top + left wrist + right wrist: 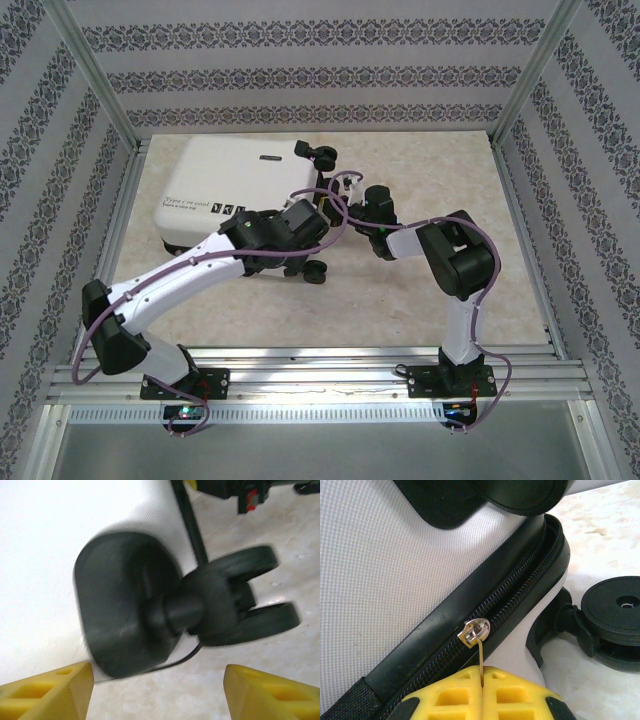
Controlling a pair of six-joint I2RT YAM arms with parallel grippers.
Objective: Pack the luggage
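Luggage (pixel 230 185) lies shut and flat on the worktop (pixel 420 300) in the top view, its wheeled end turned toward the arms so both can reach the seam. From the left wrist, the left fingers (pixel 45 692) stand wide apart with nothing between them. A caster wheel (pixel 250 600) and its black mount (pixel 125 605) on the white shell sit just ahead of them, probably so this arm can brace the case. From the right wrist, the right fingers (pixel 465 700) are pressed together on the thin zip pull (pixel 481 655). Its slider (pixel 474 630) sits just beyond their tips on the zip track (pixel 520 580), a pinch that looks meant for drawing the zip along
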